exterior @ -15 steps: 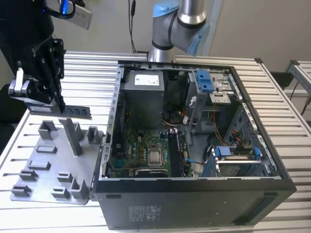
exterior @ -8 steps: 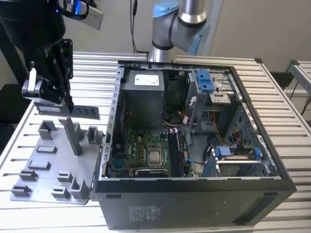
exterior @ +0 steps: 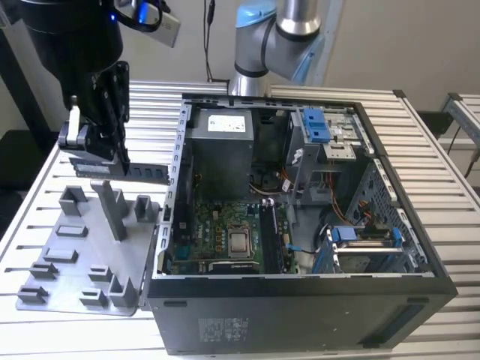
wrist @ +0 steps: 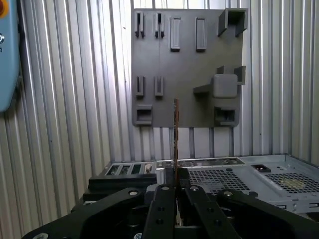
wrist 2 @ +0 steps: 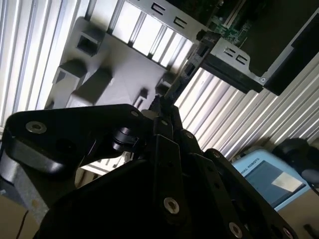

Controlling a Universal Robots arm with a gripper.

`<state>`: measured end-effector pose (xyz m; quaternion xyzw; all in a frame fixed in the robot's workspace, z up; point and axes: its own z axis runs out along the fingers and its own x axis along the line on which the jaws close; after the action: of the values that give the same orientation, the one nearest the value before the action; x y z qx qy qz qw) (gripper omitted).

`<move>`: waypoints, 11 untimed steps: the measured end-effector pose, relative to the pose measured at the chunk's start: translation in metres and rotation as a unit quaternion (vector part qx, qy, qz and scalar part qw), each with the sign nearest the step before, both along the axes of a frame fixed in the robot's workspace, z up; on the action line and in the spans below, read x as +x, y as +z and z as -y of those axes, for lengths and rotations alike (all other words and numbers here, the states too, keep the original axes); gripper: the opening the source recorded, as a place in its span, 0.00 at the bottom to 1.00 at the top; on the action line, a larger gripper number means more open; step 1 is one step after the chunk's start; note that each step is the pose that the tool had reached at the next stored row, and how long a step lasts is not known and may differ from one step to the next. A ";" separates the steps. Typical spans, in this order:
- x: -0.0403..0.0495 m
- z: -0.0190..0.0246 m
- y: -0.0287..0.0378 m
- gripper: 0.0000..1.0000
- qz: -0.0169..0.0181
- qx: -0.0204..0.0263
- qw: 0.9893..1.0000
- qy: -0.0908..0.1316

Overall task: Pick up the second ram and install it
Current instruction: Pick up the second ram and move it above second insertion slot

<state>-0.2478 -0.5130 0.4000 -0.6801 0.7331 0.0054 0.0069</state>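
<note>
Grey fixture, dark ram, black gripper

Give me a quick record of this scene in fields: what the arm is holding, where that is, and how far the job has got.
pincer: shut on the memory stick
memory stick: held level in the air
position: over the grey holder, on the exterior view's left of the computer case
computer case: lying open on the slatted table, circuit board visible inside
progress: stick picked up, not yet in the case
</note>
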 end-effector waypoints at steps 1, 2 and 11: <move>0.0027 0.0000 0.0000 0.14 0.000 0.000 1.000 0.000; 0.0053 0.0000 0.0000 0.14 0.000 0.000 1.000 0.000; 0.0285 0.0000 0.0000 0.14 -0.001 0.000 1.000 0.000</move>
<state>-0.2194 -0.5130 0.4001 -0.6801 0.7331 0.0060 0.0063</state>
